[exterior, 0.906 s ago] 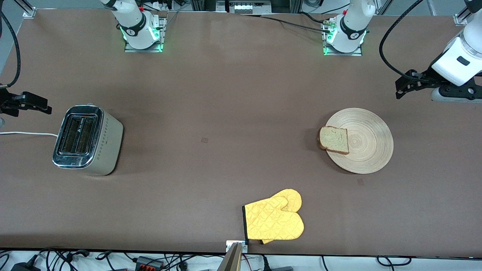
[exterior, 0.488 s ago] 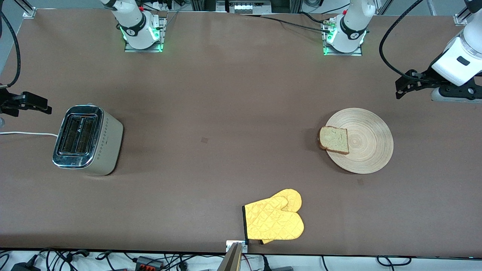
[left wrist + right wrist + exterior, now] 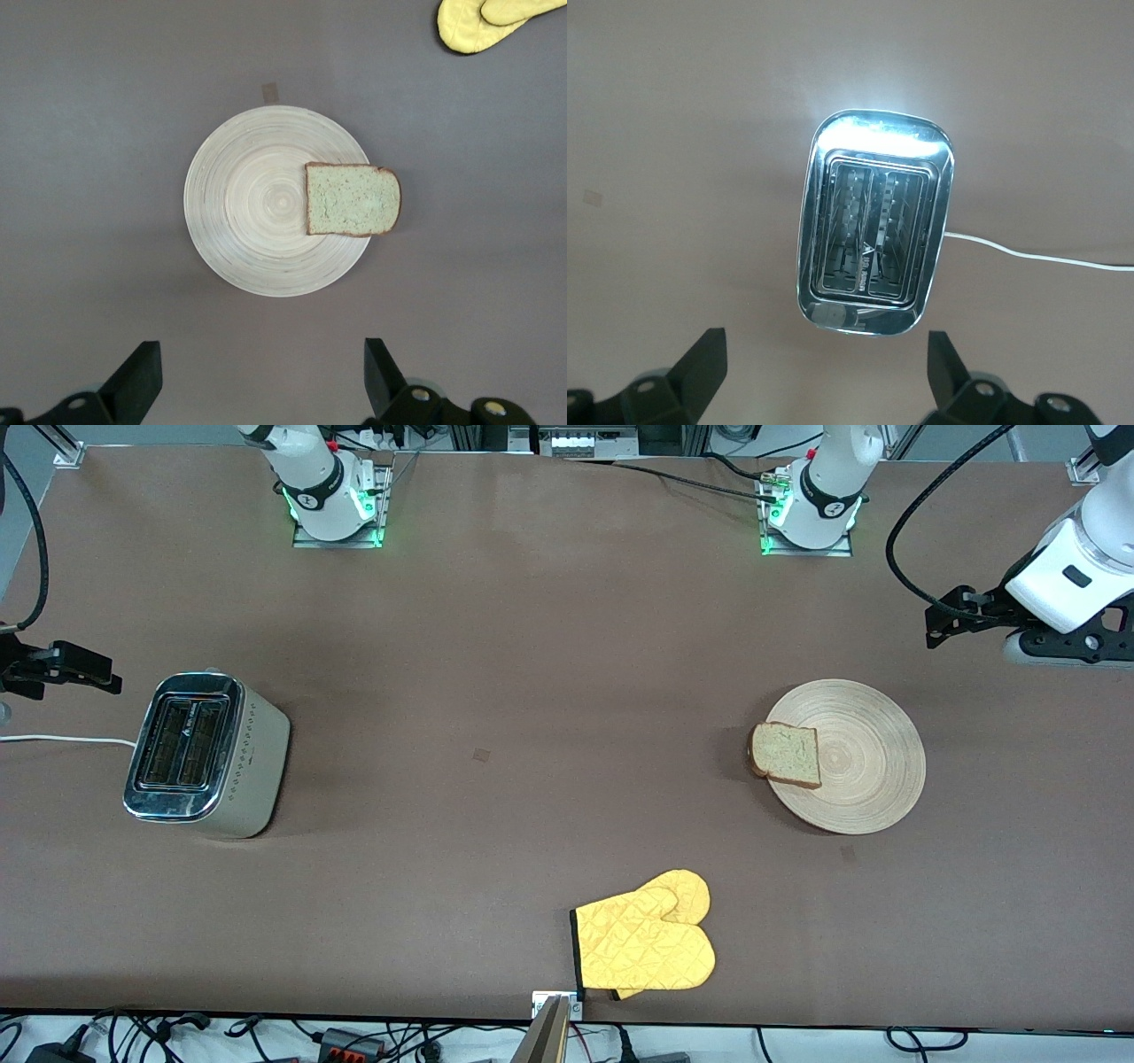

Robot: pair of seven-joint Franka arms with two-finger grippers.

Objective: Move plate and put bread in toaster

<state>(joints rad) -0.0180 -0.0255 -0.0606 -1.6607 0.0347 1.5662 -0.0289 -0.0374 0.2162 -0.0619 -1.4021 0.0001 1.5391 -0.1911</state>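
The light-wood plate lies toward the left arm's end of the table and also shows in the left wrist view. The bread lies flat on the plate's rim, on the side toward the right arm's end, and overhangs it a little. The toaster stands toward the right arm's end with both slots empty. My left gripper is open and empty, high beside the plate. My right gripper is open and empty, high beside the toaster.
A pair of yellow oven mitts lies near the table's front edge, nearer to the front camera than the plate. The toaster's white cord runs off the table's end. Bare brown tabletop spans between toaster and plate.
My left arm's hand has shifted slightly toward the bases' side of the table. The plate, bread, toaster and right arm have not moved.
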